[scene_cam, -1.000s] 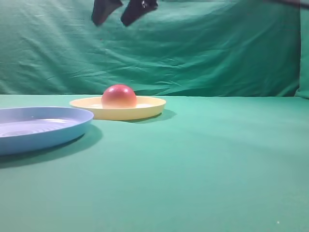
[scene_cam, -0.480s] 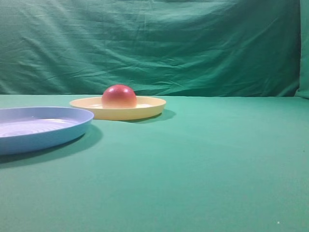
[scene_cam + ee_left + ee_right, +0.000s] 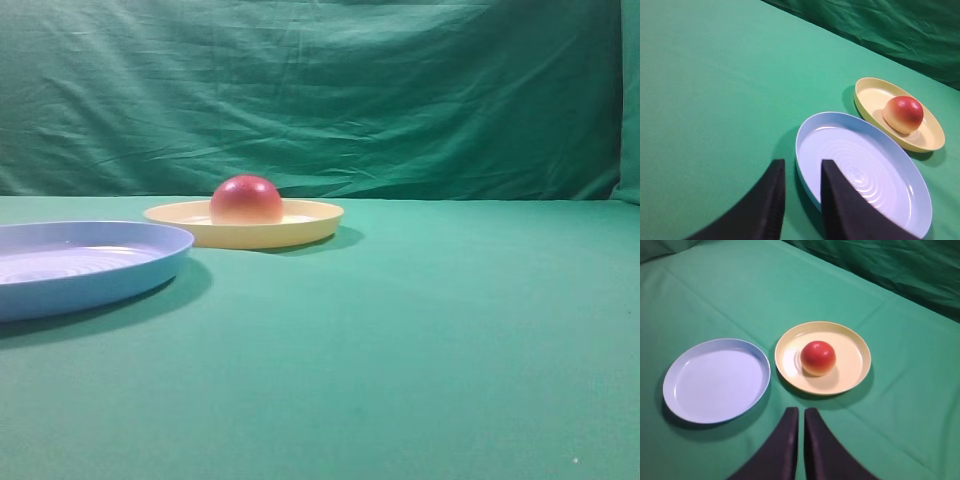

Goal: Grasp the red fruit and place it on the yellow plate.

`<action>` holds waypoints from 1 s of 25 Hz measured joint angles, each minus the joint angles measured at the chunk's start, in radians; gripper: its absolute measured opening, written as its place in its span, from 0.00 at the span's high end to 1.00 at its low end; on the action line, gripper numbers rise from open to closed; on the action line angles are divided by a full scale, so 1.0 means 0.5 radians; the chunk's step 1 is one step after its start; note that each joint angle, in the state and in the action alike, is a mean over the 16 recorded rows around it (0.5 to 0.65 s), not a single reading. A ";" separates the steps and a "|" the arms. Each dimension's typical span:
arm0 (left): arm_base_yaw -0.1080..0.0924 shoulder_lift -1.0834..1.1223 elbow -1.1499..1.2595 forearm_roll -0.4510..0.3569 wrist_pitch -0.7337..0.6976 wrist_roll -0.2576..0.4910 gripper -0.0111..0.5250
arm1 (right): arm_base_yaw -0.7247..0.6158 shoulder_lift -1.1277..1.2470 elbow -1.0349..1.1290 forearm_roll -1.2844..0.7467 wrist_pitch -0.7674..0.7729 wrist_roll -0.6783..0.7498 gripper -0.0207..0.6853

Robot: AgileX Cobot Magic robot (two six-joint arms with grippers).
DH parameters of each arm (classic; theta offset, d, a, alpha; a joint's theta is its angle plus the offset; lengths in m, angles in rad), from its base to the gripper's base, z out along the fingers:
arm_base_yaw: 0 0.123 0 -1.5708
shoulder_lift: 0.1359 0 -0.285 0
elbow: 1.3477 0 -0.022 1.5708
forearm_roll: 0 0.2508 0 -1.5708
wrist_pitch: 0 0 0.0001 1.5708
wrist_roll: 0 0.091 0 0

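Note:
The red fruit point(image 3: 246, 200) rests in the pale-yellow plate point(image 3: 312, 226), at about the plate's centre in the exterior view. The left wrist view shows the red fruit point(image 3: 903, 114) in the yellow plate point(image 3: 868, 95), far beyond my left gripper point(image 3: 802, 164), which is open and empty above the near rim of the blue plate. In the right wrist view my right gripper point(image 3: 801, 411) is shut, empty, high above the cloth and short of the yellow plate point(image 3: 856, 356) and the red fruit point(image 3: 818, 358). Neither gripper appears in the exterior view.
A light-blue plate point(image 3: 90, 272) lies beside the yellow one, nearer the front left; the wrist views show the blue plate point(image 3: 860, 167) and the blue plate point(image 3: 715, 380) with nothing in it. Green cloth covers the table and hangs as a backdrop point(image 3: 400, 90).
A dark gripper that hung open at the top of the exterior view a second ago has risen out of frame. The fruit and both plates have not moved.

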 joint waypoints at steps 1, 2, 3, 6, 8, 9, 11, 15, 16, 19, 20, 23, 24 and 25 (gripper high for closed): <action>0.000 0.000 0.000 0.000 0.000 0.000 0.69 | 0.000 -0.098 0.060 -0.005 0.006 0.000 0.97; 0.000 0.000 0.000 0.000 0.000 0.000 0.69 | 0.000 -0.192 0.115 -0.012 0.014 0.002 0.97; 0.000 0.000 0.000 0.000 0.000 0.000 0.69 | 0.000 -0.281 0.166 -0.019 0.022 0.005 0.97; 0.000 0.000 0.000 0.000 0.000 0.000 0.69 | 0.000 -0.511 0.299 -0.056 0.051 0.029 0.97; 0.000 0.000 0.000 0.000 0.000 0.000 0.69 | -0.001 -0.628 0.374 -0.099 0.068 0.068 0.97; 0.000 0.000 0.000 0.000 0.000 0.000 0.69 | -0.005 -0.678 0.409 -0.125 0.074 0.094 0.97; 0.000 0.000 0.000 0.000 0.000 0.000 0.69 | -0.023 -0.775 0.485 -0.182 0.082 0.156 0.97; 0.000 0.000 0.000 0.000 0.000 0.000 0.69 | -0.115 -0.919 0.647 -0.299 0.059 0.290 0.97; 0.000 0.000 0.000 0.000 0.000 0.000 0.69 | -0.149 -0.948 0.689 -0.327 0.045 0.324 0.97; 0.000 0.000 0.000 0.000 0.000 0.000 0.69 | -0.273 -1.037 0.824 -0.405 -0.005 0.423 0.97; 0.000 0.000 0.000 0.000 0.000 0.000 0.69 | -0.321 -1.069 0.871 -0.428 -0.025 0.453 0.97; 0.000 0.000 0.000 0.000 0.000 0.000 0.69 | -0.478 -1.175 1.017 -0.479 -0.087 0.521 0.97; 0.000 0.000 0.000 0.000 0.000 0.000 0.69 | -0.533 -1.212 1.066 -0.488 -0.108 0.534 0.97; 0.000 0.000 0.000 0.000 0.000 0.000 0.69 | -0.586 -1.248 1.114 -0.494 -0.129 0.543 0.97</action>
